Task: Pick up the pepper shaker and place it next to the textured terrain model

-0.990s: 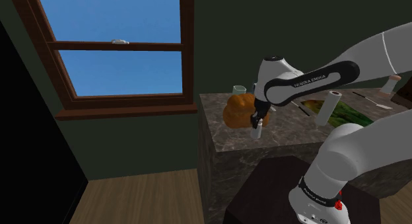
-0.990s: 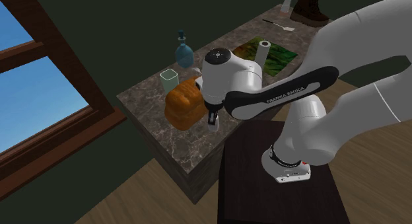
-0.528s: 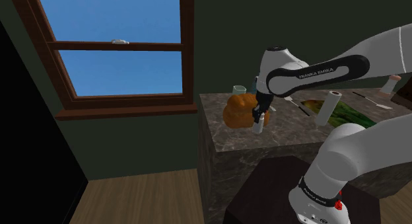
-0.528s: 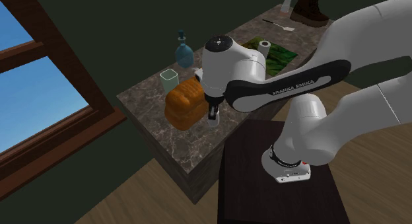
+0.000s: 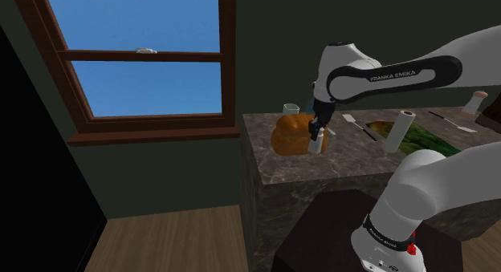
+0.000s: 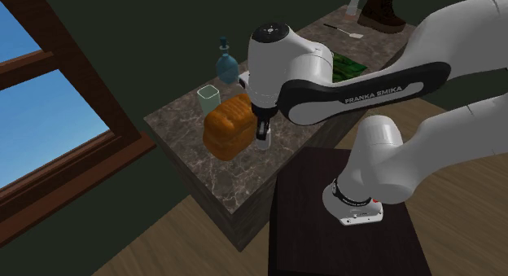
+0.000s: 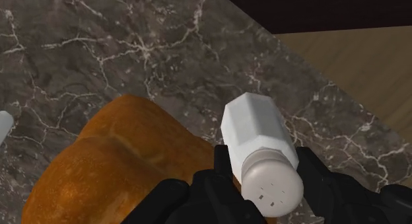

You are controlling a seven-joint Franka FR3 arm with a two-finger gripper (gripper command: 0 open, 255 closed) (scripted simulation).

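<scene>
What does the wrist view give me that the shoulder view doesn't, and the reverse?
Wrist: the cap holes of the shaker, clasped between the end effector's fingers. Shoulder: the green terrain model, a white roll, the window. Both: shaker, orange loaf, marble counter.

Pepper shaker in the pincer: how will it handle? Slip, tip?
The pepper shaker looks rigid and smooth-sided, so it may slip in the pincer. Its faceted body probably resists rolling. Tall and narrow, it could tip when set on the marble counter.
</scene>
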